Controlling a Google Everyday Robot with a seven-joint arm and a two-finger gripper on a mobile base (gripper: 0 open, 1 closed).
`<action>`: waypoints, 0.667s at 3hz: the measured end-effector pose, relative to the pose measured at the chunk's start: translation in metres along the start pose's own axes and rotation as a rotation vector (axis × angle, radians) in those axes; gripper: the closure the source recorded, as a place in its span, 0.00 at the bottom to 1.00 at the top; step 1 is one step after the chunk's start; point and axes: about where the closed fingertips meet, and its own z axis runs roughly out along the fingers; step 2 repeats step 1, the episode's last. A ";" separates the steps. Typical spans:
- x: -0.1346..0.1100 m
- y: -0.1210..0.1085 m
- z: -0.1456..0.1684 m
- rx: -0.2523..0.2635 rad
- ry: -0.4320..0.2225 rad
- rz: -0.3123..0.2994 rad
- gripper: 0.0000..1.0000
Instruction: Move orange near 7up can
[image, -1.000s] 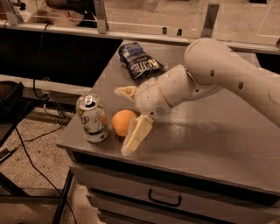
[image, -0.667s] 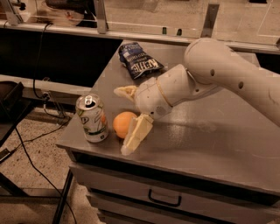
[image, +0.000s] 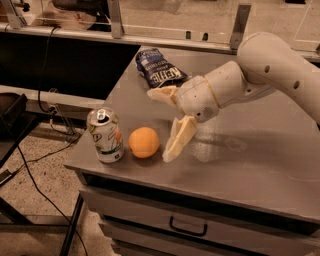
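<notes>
The orange (image: 144, 142) rests on the grey table top (image: 250, 155) near the front left corner. The 7up can (image: 105, 134) stands upright just left of it, a small gap between them. My gripper (image: 157, 126) is open, to the right of the orange and slightly above it. Its lower finger (image: 176, 141) slants down to the table close beside the orange's right side. Its upper finger (image: 161, 93) points left above and behind the orange. The gripper holds nothing.
A dark blue chip bag (image: 159, 71) lies at the back of the table, behind the gripper. The table's left and front edges run close to the can and orange. Drawers (image: 187, 230) sit under the top. Cables lie on the floor at left.
The gripper has drawn back to the right and a little upward, off the orange. The orange and the can have stayed where they were.
</notes>
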 end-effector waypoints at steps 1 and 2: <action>0.000 0.000 0.000 0.000 0.000 0.000 0.00; 0.000 0.000 0.000 0.000 0.000 0.000 0.00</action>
